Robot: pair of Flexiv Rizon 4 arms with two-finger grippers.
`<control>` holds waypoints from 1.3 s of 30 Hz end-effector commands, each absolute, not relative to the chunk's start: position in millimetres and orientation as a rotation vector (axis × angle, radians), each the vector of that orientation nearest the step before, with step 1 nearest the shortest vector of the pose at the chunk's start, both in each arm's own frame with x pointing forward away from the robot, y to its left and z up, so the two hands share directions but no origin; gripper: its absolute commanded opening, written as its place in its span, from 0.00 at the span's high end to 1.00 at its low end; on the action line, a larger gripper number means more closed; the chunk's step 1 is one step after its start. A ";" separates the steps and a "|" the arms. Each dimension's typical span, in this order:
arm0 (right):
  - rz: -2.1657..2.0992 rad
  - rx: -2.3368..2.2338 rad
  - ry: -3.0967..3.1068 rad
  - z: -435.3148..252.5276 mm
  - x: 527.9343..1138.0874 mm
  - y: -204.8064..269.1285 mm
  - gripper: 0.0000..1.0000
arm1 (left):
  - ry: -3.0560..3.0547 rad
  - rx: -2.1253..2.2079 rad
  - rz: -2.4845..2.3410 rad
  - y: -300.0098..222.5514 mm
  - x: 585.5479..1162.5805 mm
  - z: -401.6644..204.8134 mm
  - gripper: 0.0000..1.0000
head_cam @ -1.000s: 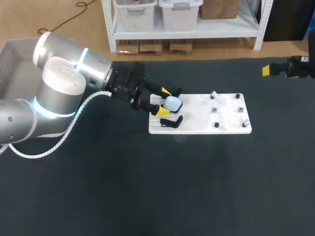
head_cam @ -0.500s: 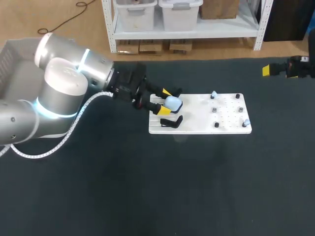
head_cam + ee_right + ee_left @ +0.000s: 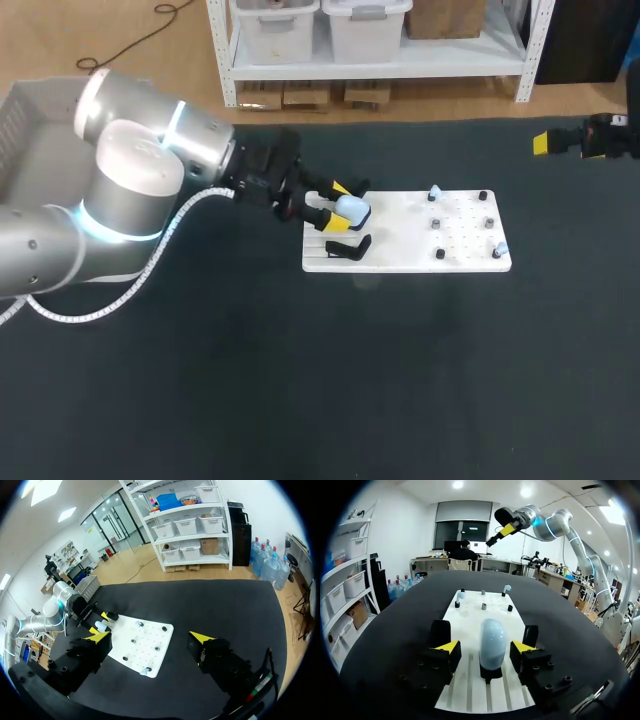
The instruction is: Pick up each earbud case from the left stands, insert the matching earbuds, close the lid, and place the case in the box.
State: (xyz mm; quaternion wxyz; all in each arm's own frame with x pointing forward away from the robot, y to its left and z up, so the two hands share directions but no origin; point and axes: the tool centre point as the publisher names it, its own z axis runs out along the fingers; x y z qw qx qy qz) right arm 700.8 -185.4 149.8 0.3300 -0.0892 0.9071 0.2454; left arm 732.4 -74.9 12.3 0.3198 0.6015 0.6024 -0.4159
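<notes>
On the last case: the left pincer (image 3: 485,647) stands open astride an earbud case (image 3: 492,637), not yet gripping; insertion, closing and boxing all remain.

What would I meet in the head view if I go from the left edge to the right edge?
Grey box → left arm → earbud case, between the open fingers → pegs on the white board → right gripper.

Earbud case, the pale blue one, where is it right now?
In the head view the earbud case stands at the white board's left end, between the left gripper's open fingers, touching neither.
</notes>
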 end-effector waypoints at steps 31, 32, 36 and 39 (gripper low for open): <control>0.642 -0.234 2.373 149.9 700.5 -185.6 0.00 | 1.355 1.412 -1.155 -51.5 697.4 102.9 1.00; 0.642 -0.234 2.373 149.9 700.5 -185.6 0.00 | 1.348 1.407 -1.155 -51.3 696.1 105.3 1.00; 0.642 -0.234 2.373 149.9 700.5 -185.6 0.00 | 1.340 1.394 -1.152 -50.4 692.9 113.2 1.00; 0.642 -0.234 2.373 149.9 700.5 -185.6 0.00 | 1.340 1.394 -1.152 -50.4 692.9 113.2 1.00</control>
